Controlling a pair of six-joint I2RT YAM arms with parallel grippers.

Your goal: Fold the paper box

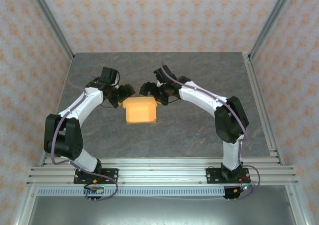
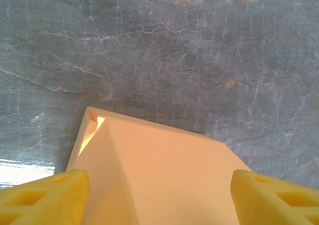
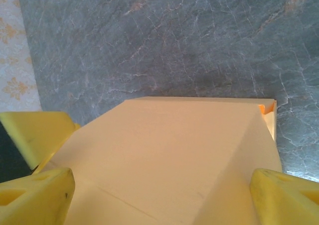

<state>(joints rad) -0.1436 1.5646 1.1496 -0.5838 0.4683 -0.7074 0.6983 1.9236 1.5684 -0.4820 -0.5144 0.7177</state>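
The paper box (image 1: 141, 110) is a compact tan-orange block lying on the table's middle. My left gripper (image 1: 124, 93) sits at its far left corner and my right gripper (image 1: 150, 91) at its far right corner. In the left wrist view the box (image 2: 164, 175) fills the space between my left gripper's (image 2: 159, 197) wide-set yellow fingers (image 2: 45, 195). A small slit shows at its far corner. In the right wrist view the box (image 3: 169, 155) likewise spans my right gripper's (image 3: 162, 197) jaws, which stand wide. Whether any pad presses the card I cannot tell.
The table (image 1: 199, 130) is grey marbled stone with aluminium rails along its right and near edges. Patterned walls close off the back and sides. A yellow finger of the left gripper (image 3: 35, 133) shows at the left in the right wrist view.
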